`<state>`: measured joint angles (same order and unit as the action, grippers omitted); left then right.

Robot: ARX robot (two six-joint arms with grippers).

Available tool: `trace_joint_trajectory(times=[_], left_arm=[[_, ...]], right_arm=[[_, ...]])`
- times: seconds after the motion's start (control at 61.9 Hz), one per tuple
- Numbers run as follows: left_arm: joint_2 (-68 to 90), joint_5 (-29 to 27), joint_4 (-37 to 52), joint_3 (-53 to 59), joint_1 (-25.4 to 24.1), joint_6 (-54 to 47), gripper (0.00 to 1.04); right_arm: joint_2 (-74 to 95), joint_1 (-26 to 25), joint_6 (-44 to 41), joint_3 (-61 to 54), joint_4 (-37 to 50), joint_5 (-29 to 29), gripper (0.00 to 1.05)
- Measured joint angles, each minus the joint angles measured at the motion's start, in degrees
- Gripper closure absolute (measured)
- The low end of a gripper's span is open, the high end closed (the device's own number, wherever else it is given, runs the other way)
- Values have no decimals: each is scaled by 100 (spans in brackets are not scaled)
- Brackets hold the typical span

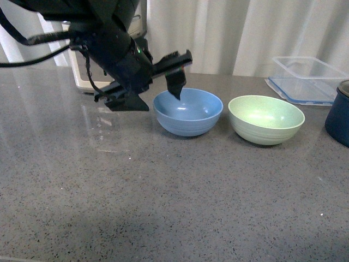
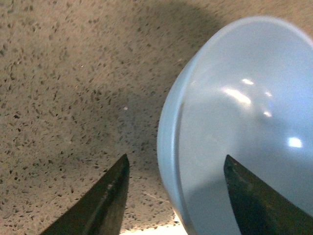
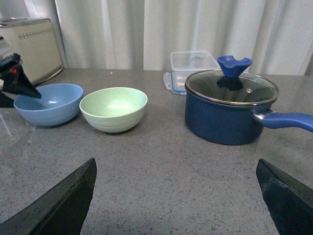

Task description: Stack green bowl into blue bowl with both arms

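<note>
The blue bowl (image 1: 188,112) stands upright on the grey counter, with the green bowl (image 1: 266,119) just to its right, a small gap between them. My left gripper (image 1: 155,93) is open and straddles the blue bowl's left rim: one finger (image 1: 177,83) hangs over the inside, the other (image 1: 128,101) outside. In the left wrist view the blue bowl (image 2: 244,122) has its rim between the open left gripper (image 2: 176,156). My right gripper (image 3: 176,164) is open over bare counter, well short of the green bowl (image 3: 113,108) and blue bowl (image 3: 49,105). It is out of the front view.
A dark navy lidded pot (image 3: 225,110) with a long handle stands right of the green bowl, also at the front view's edge as the pot (image 1: 339,114). A clear plastic container (image 1: 308,79) lies behind. A cream appliance (image 3: 32,49) sits at the back left.
</note>
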<state>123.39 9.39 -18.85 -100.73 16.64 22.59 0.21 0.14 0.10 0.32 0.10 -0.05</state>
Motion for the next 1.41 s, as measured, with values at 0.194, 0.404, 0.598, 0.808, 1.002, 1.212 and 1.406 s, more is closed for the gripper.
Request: trace_joint_trajectory(times=[0.194, 0.404, 0.598, 0.808, 1.002, 1.212, 1.406], left_arm=[[-1576, 35, 1639, 1069, -105, -310, 7], [-3003, -2186, 5263, 3744, -310, -1867, 44], [-3834, -1932, 6245, 6008, -686, -2133, 80], [-4776, -1644, 6714, 7309, -909, -2205, 101], [-5598, -1438, 6850, 8367, -1165, -2212, 101], [-6314, -1003, 6756, 8957, -1467, -2216, 101], [-6994, -957, 6457, 9355, -1652, -2214, 101]], right_arm=[[0, 0, 0, 0, 0, 0, 10], [0, 0, 0, 0, 0, 0, 10], [0, 0, -2, 0, 0, -2, 10], [0, 0, 0, 0, 0, 0, 10], [0, 0, -2, 0, 0, -2, 10], [0, 0, -2, 0, 0, 0, 10], [0, 0, -2, 0, 0, -2, 10]])
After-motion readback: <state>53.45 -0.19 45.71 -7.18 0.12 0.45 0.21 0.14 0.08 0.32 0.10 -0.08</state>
